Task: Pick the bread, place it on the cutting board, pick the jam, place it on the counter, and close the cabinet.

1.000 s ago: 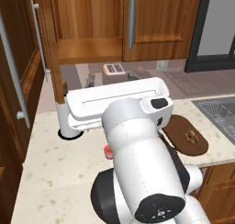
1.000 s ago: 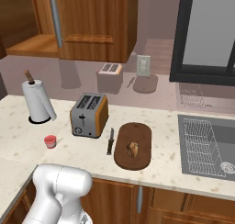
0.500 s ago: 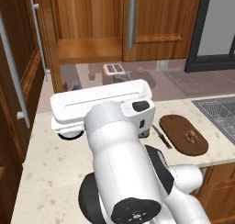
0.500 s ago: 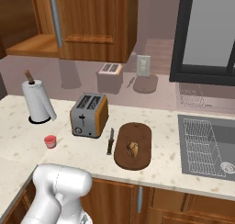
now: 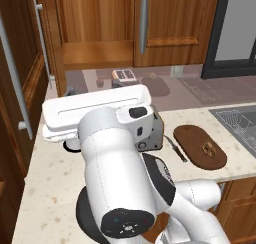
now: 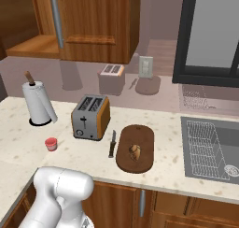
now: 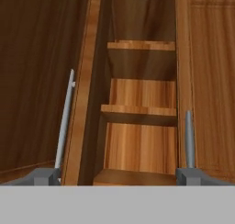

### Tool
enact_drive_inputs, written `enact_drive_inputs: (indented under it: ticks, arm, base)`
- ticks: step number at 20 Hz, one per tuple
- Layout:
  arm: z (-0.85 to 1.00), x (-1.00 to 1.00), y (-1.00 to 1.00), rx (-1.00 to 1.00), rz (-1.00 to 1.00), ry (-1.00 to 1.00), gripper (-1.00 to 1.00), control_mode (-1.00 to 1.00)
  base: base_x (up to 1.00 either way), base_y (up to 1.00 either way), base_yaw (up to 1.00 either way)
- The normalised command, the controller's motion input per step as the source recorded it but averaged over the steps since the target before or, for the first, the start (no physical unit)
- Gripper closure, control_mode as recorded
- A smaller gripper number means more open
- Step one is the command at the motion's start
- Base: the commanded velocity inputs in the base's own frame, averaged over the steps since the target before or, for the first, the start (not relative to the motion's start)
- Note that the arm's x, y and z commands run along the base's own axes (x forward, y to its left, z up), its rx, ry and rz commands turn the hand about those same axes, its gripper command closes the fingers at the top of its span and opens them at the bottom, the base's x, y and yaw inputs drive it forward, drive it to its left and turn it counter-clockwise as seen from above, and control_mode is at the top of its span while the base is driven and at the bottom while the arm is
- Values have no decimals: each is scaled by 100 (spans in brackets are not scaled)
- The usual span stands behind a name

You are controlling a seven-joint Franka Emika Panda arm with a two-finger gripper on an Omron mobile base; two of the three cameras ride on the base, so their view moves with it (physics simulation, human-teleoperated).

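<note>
The bread point(image 6: 135, 152) point(image 5: 210, 149) lies on the dark oval cutting board point(image 6: 138, 132) point(image 5: 191, 136), right of the toaster. The small red jam point(image 6: 51, 144) stands on the speckled counter point(image 6: 84, 154) point(image 5: 52, 178), left of the toaster. The cabinet point(image 5: 97, 53) point(image 6: 28, 42) above has its left side open, showing its shelf, while its right door is shut. In the hand view my gripper point(image 7: 118, 176) is open and holds nothing. It faces the cabinet's shelves point(image 7: 140, 110), between the open door's handle point(image 7: 65, 122) and another steel handle point(image 7: 188, 136).
A toaster point(image 6: 91, 117) point(image 5: 156, 130) and a knife point(image 6: 112, 144) point(image 5: 175, 148) sit beside the board. A paper towel roll point(image 6: 39, 103) stands at the back left. A sink point(image 6: 210, 145) point(image 5: 240, 120) lies to the right. A tall dark cabinet point(image 5: 15, 113) borders the left.
The arm's upper links have swung a little to the left in the left base view. The bread, jam and board have not moved, and the gripper stays open.
</note>
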Motion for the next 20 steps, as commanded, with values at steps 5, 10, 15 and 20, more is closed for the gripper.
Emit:
enact_drive_inputs:
  ticks: [5,10,15,20]
  arm:
    - [0,15,0,0,0,0,-100,-100]
    - [0,19,0,0,0,0,-100,-100]
    - [0,23,0,0,-1,0,-100,-100]
    - [-3,22,10,0,-2,0,-100,-100]
  base:
    - [0,0,0]
    - [0,0,0]
    - [0,0,0]
    - [0,0,0]
